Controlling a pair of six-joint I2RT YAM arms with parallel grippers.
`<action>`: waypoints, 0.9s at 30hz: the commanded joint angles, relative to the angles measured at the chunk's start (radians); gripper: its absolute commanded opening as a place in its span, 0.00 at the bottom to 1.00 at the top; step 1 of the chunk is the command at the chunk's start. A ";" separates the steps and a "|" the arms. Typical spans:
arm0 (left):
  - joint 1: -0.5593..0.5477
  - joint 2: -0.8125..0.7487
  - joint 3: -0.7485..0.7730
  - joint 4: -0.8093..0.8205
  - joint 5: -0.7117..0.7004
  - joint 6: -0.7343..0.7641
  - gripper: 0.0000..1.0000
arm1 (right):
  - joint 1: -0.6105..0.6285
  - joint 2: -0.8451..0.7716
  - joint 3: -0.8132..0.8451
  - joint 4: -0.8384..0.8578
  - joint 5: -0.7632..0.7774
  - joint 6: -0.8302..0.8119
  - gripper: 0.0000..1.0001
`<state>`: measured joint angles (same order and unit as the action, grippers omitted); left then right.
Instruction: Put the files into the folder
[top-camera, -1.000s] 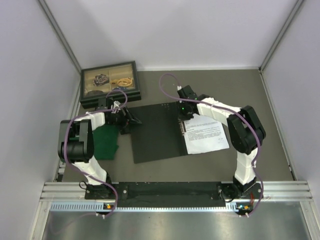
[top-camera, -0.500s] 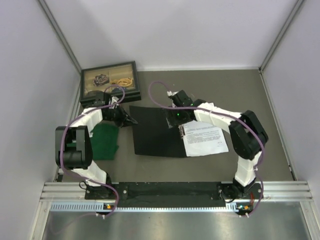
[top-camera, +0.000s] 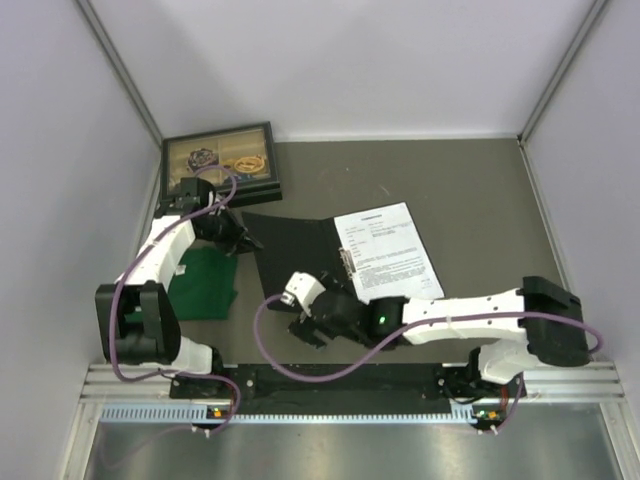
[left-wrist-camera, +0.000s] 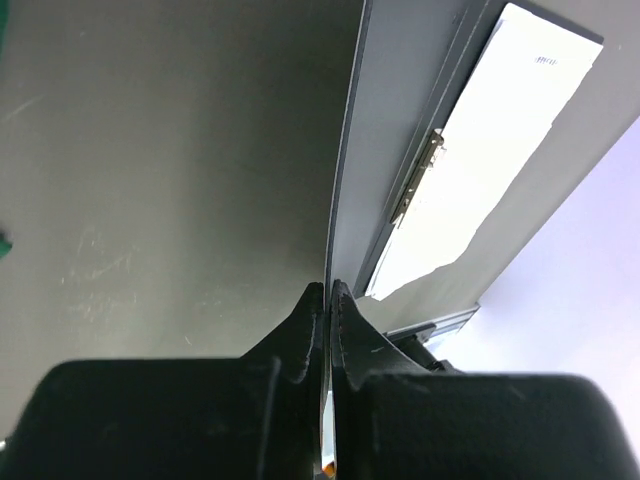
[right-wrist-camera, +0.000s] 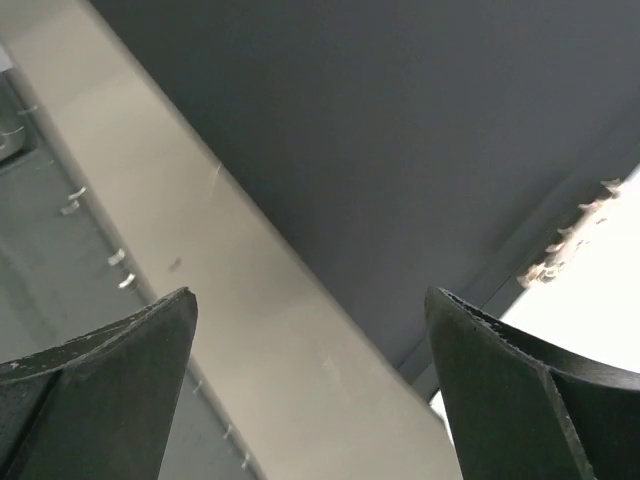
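Right arm (top-camera: 470, 315) has swung back from the files (top-camera: 388, 250) to the near edge.
Left jaws pinch shut on the open folder (top-camera: 290, 262) by its left cover edge; the files lie on its right half beside the metal clip (top-camera: 347, 262); right jaws gape wide, empty, above folder and worktop (top-camera: 480, 190).

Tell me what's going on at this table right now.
The left hand is pinched shut on the edge of the folder, holding its left cover, which looks tilted up. A printed sheet lies on the folder's right half, beside the metal clip. The right hand hangs open and empty at the folder's near edge. The folder is not yet closed.
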<state>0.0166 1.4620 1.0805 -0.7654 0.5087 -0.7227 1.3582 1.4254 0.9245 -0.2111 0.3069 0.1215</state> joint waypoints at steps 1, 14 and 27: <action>-0.001 -0.058 0.021 -0.118 -0.079 -0.070 0.00 | 0.114 0.131 0.089 0.167 0.360 -0.074 0.94; 0.000 -0.210 0.022 -0.054 -0.145 -0.005 0.49 | 0.119 0.219 0.194 -0.069 0.882 0.357 0.02; -0.001 -0.327 0.125 -0.028 -0.426 0.204 0.95 | -0.404 -0.163 -0.197 0.084 0.083 0.601 0.00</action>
<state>0.0151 1.1580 1.2270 -0.8230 0.1650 -0.5777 1.1942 1.3479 0.8806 -0.2157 0.8242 0.6506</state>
